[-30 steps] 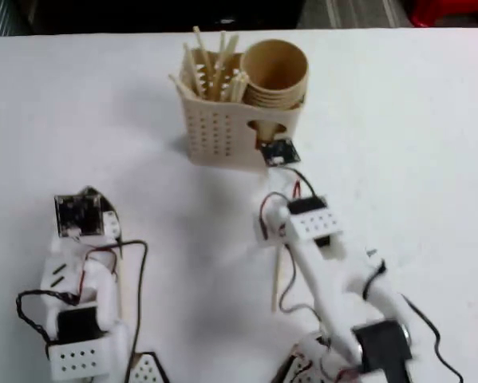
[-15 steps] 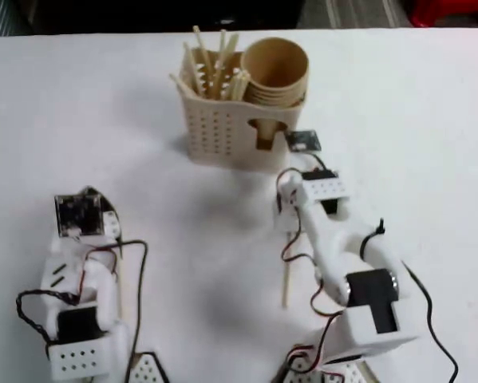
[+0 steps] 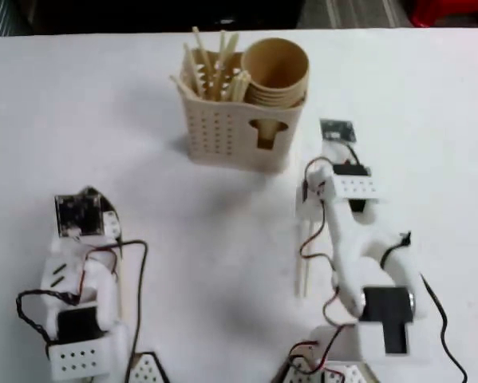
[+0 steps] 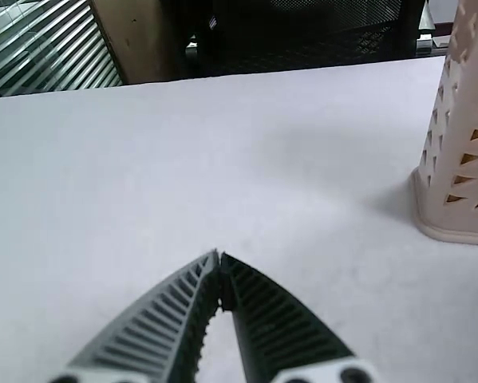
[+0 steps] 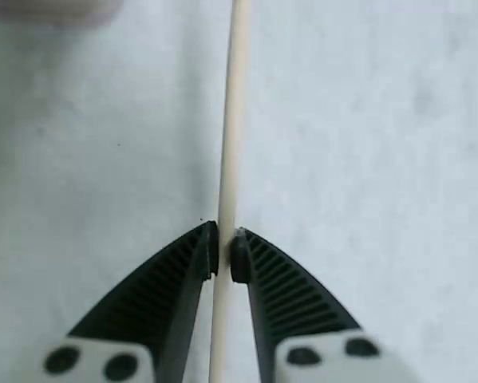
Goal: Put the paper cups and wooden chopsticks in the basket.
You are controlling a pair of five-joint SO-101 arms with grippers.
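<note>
The right gripper is pinching one wooden chopstick between its tips, at about 5 o'clock from the basket and apart from it on the white table. The left gripper is sitting pressed together on nothing, at 8 o'clock from the basket, with a black cable looping beside its arm. The one basket is holding one stack of paper cups and a bundle of chopsticks, too crowded to count.

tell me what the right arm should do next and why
Probably lift the right claw and swing it over the cream perforated plastic basket: the claw is shut on a thin wooden chopstick, which is outside the basket, off to its side.
</note>
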